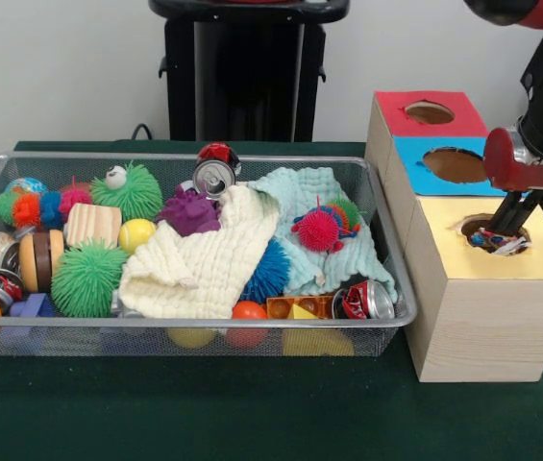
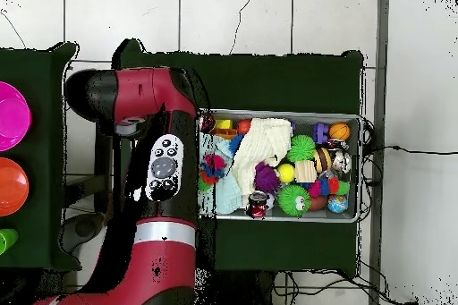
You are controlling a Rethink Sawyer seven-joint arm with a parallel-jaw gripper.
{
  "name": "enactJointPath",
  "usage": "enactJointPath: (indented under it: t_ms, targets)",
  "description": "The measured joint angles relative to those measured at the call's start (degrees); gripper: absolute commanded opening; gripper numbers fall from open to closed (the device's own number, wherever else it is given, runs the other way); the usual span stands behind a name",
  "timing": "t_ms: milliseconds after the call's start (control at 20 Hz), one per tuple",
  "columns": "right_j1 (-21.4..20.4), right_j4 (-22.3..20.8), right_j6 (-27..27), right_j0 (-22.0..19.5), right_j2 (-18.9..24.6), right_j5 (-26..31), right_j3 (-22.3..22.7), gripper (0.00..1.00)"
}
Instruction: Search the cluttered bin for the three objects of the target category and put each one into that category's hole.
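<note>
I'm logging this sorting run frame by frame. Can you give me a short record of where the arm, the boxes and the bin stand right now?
gripper: reaching down into the hole of the yellow-topped box; closed
in the hole: a spotted wad shows at the rim
blue-topped box: hole looks empty
red-topped box: hole looks empty
bin: full of clutter, cloths on top; no spotted wad visible

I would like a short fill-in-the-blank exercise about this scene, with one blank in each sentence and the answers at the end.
1. The gripper reaches down into the hole of the box with the ____ top.
2. The wooden box nearest the robot's pedestal has a ____ top.
3. The bin is made of silver wire ____.
4. A spotted white wad shows inside the hole, right at the ____.

Missing words: yellow; red; mesh; gripper
</note>
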Motion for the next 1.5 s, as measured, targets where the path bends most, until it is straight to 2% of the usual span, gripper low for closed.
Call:
enactJointPath:
  t_ms: [200,950,1500]
  targets:
    - [0.31,0.41,0.0,-0.01,0.02,-0.55,0.31,0.0]
    - [0.85,4.02,0.0,-2.79,2.8,-14.74,7.02,0.0]
    - [0.35,4.11,0.0,-3.84,3.76,-15.65,9.51,0.0]
